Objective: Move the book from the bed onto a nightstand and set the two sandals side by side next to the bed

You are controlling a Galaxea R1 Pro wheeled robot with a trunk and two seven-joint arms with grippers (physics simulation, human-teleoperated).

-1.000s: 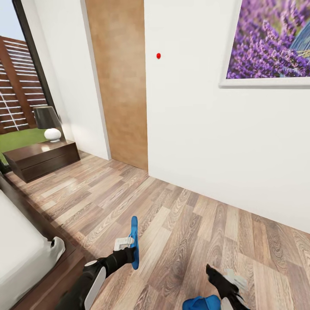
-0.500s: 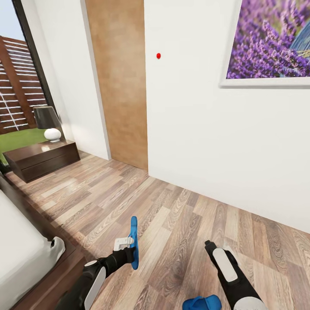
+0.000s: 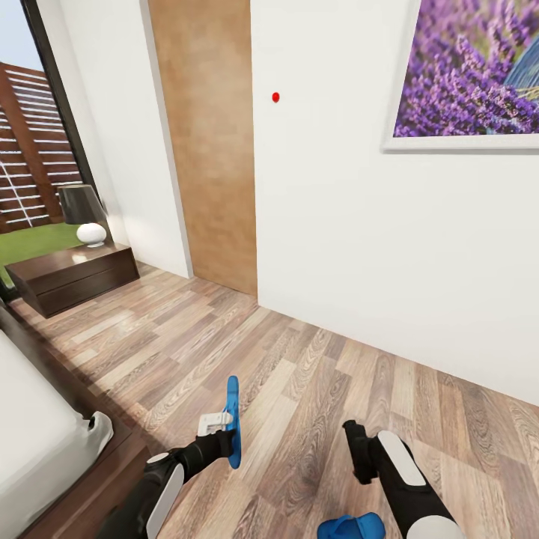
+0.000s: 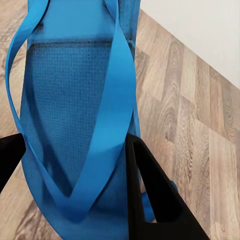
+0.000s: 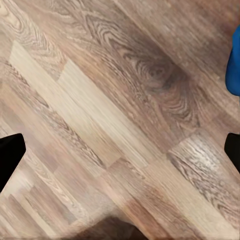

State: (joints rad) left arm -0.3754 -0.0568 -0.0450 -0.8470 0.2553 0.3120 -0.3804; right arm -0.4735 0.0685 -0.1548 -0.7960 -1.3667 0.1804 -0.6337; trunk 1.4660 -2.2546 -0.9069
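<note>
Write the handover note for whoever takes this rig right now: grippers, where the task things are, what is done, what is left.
Left gripper: shut on one blue sandal, held on edge above the wood floor.
Right gripper: open, holding nothing, over bare floor.
Second sandal: flat on the floor by the right arm, at the head view's bottom edge.
Bed: close on the left. Nightstand: by the window, lamp on top.
Book: not sighted.
Done: one sandal picked up.
Left: set both sandals side by side beside the bed; book to nightstand.

Left arm low and reaching forward, left gripper (image 3: 224,428) closed on a sandal (image 3: 233,421) held on its edge, right arm low beside it, right gripper (image 3: 355,448) pointing down, fingers (image 5: 10,152) spread wide, holding nothing
</note>
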